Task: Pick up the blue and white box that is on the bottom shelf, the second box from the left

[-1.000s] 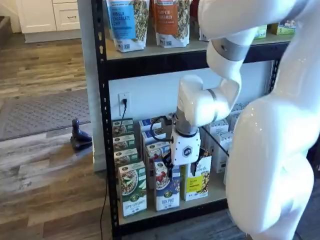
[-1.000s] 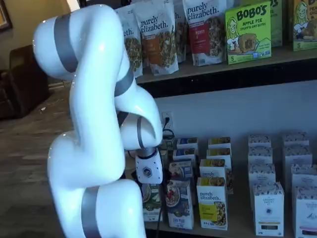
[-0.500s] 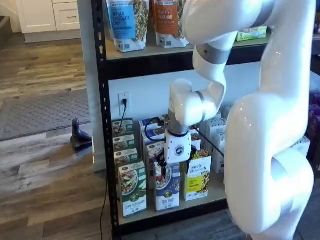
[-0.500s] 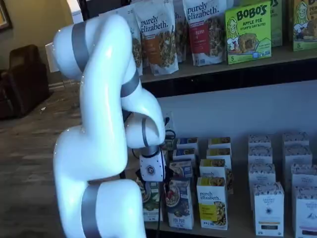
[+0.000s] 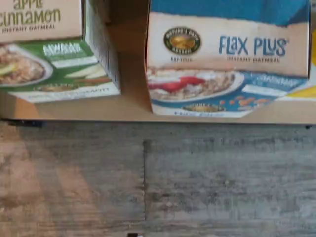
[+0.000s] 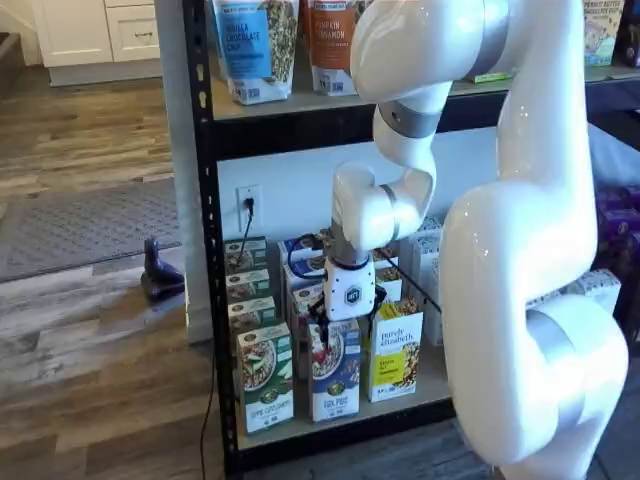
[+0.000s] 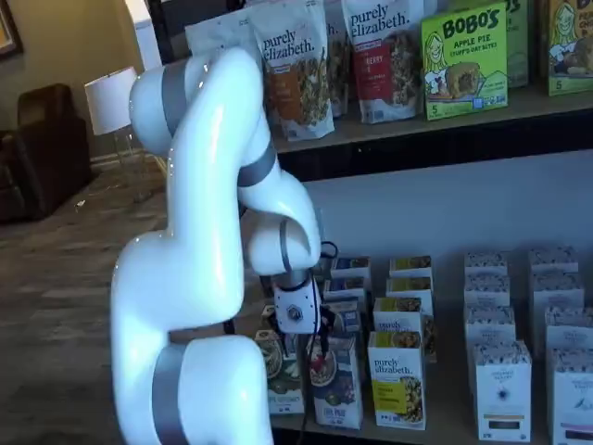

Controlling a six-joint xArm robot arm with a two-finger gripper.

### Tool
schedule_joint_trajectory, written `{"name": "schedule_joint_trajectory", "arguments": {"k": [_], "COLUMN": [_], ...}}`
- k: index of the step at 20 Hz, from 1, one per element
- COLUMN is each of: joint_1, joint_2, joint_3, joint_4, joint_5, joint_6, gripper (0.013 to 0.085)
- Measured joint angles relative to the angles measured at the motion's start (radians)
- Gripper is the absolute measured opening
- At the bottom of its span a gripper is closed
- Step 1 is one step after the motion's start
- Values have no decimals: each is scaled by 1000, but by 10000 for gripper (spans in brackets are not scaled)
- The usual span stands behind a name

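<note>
The blue and white box (image 5: 222,64) stands upright at the front of the bottom shelf (image 5: 133,106), labelled Flax Plus, with a bowl and red berries pictured on it. Both shelf views show the box (image 6: 335,380) (image 7: 335,385) just right of a green-and-white box. My gripper (image 6: 345,330) (image 7: 310,341) hangs fingers-down in front of the shelf, short of this box. A gap shows between its black fingers (image 6: 321,335), so it is open and holds nothing. Its fingers do not show in the wrist view.
A green-and-white box (image 5: 49,64) (image 6: 265,385) stands left of the target, a yellow box (image 6: 393,360) (image 7: 398,380) right of it. More boxes are lined up behind them. A black rack post (image 6: 205,250) rises at the left. Wood floor (image 5: 158,182) lies below the shelf edge.
The arm has moved the gripper down and in toward the shelf, still in front of the blue and white box. The gripper has stayed open and no box has moved.
</note>
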Motion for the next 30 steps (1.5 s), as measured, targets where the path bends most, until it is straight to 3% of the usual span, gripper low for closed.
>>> {"name": "schedule_joint_trajectory", "arguments": {"k": [11, 16, 21, 30], "joint_1": [-27, -48, -61, -72], "joint_2": [144, 225, 295, 344], "joint_3": [-187, -294, -396, -473], "joint_4": [84, 11, 18, 20], "joint_5": [68, 87, 117, 117], "joint_6": [-103, -58, -76, -90], "gripper": [850, 850, 850, 850]}}
